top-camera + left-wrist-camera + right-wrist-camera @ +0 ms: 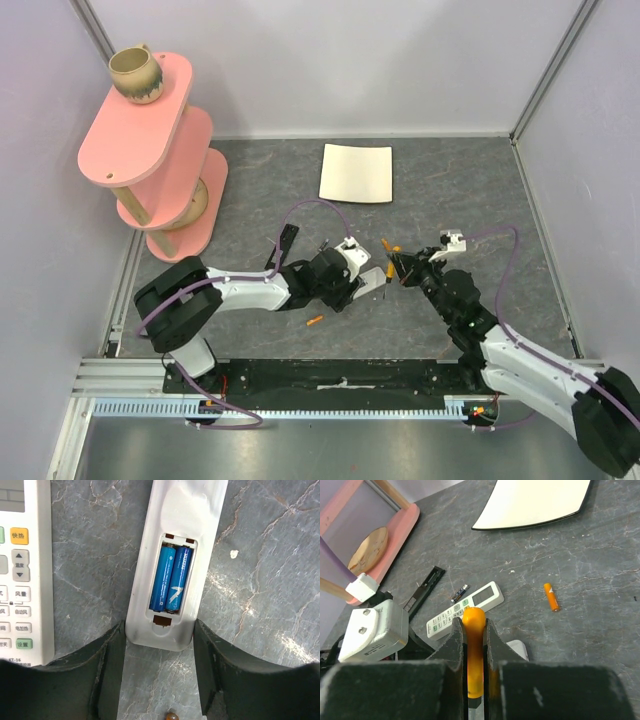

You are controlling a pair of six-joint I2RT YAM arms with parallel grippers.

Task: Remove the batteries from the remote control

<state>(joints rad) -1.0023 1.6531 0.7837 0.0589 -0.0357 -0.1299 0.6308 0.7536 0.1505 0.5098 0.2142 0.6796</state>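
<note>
The white remote control [175, 525] lies back-up on the grey table with its battery bay open. Two blue batteries [171, 577] sit side by side in the bay. My left gripper [159, 630] has its fingers on either side of the remote's near end. In the right wrist view, my right gripper [475, 625] is shut on an orange-handled tool [474, 620], held just above the remote's end. An orange battery [551, 597] lies loose on the table to the right. Both grippers [372, 283] [398, 268] meet at the table's middle.
A second white remote [465, 609] lies face-up with its buttons showing, a small dark battery [460, 593] and a flat black bar [422, 596] beyond it. A white plate [356, 172] sits at the back. A pink shelf [150, 150] stands far left. Another orange battery [314, 321] lies near the front.
</note>
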